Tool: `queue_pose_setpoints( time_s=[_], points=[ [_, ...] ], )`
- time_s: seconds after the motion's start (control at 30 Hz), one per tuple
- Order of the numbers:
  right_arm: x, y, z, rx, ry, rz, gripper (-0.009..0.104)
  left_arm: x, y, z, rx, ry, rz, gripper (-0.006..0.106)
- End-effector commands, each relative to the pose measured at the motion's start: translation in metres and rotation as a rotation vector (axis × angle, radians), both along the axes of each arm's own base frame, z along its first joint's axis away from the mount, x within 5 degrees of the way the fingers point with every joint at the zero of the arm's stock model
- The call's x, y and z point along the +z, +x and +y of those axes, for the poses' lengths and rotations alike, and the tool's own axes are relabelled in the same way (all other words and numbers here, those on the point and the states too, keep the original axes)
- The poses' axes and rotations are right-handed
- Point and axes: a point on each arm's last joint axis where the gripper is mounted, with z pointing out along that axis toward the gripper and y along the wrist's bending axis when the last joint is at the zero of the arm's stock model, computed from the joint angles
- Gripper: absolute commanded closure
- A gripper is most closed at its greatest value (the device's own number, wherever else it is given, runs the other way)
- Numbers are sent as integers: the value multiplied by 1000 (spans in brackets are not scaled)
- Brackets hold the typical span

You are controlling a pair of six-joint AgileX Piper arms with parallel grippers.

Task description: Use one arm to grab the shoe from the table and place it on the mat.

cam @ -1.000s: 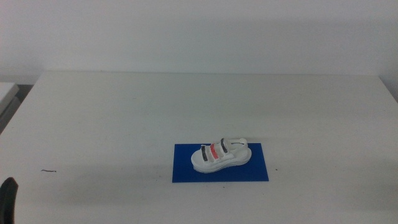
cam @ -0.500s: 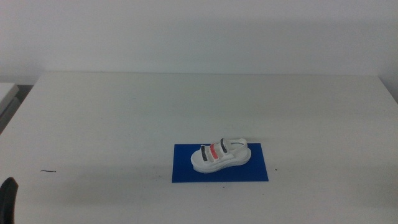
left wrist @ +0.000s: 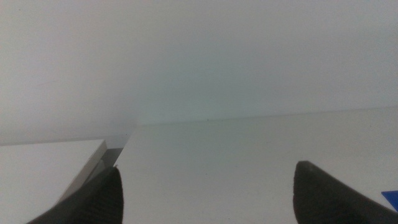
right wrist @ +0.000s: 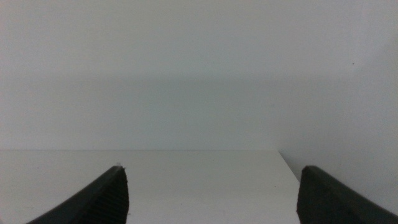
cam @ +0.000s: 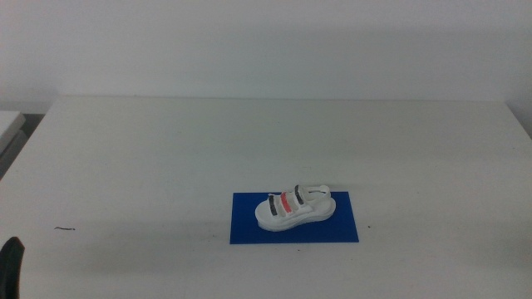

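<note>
The white shoe, with black, red and dark straps, lies on the blue mat at the front middle of the white table. My left gripper is open and empty; only a dark tip of it shows at the bottom left edge of the middle view. A corner of the mat shows in the left wrist view. My right gripper is open and empty, out of the middle view, and faces bare table and wall.
A small dark mark lies on the table at the front left. A second white surface stands beyond the table's left edge. A white wall rises behind the table.
</note>
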Motion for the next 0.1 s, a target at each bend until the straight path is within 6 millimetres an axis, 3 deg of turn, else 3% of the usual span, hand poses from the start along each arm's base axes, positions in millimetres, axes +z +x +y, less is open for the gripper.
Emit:
queue_pose_setpoints(
  time_s=[0.0,0.07],
  points=[
    [0,0,0,-6,-1,-9,18,0,0,0,-1,-7,-4,7],
    [0,0,0,-6,-1,-9,10,0,0,0,-1,-7,-4,7]
  ],
)
